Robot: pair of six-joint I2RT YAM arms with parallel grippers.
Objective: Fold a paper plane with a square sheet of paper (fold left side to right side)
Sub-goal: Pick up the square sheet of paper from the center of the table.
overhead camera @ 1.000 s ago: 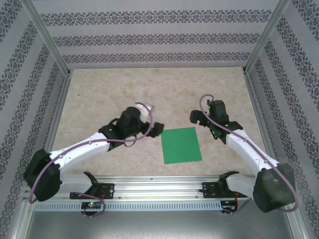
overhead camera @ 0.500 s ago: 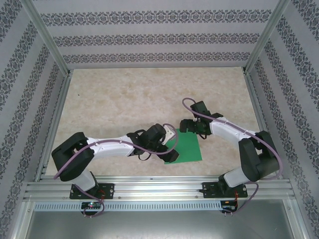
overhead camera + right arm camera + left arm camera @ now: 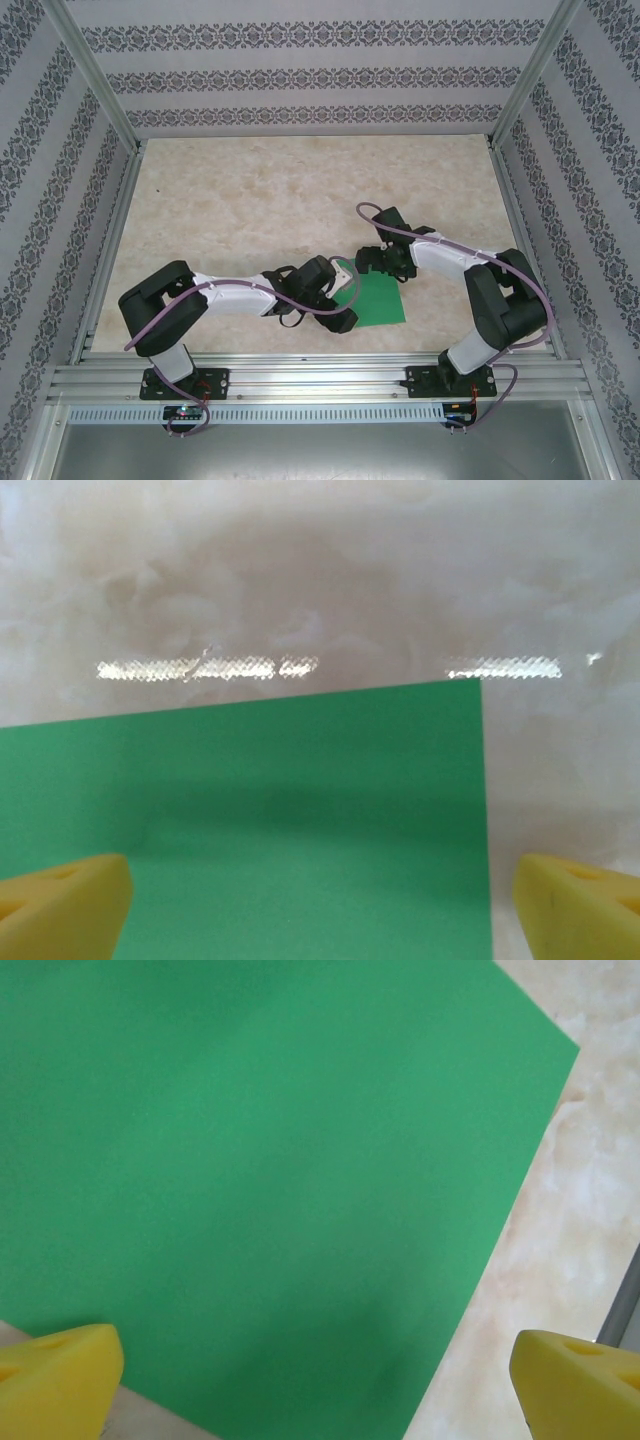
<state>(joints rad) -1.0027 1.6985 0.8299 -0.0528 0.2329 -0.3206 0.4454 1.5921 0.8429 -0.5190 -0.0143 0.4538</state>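
The square sheet of paper (image 3: 378,298) is bright green and lies flat, without a crease, on the beige table near the front middle. My left gripper (image 3: 344,298) hangs low over the sheet's left side, open; in the left wrist view its yellow fingertips (image 3: 55,1380) stand wide apart over the sheet (image 3: 250,1180). My right gripper (image 3: 377,262) is at the sheet's far edge, also open. In the right wrist view the sheet (image 3: 280,800) lies below its spread fingertips (image 3: 580,905), with the far left corner showing. Neither gripper holds anything. A paper plane is out of view.
The marbled beige tabletop (image 3: 250,200) stretches behind and to both sides of the sheet. Patterned walls (image 3: 300,80) and aluminium posts (image 3: 95,80) close in the cell. A metal rail (image 3: 320,375) runs along the near edge, just in front of the sheet.
Both arms have swung inward and down to the sheet: the left from beside its left edge to over it, the right from the far right to its far edge. The sheet has stayed put.
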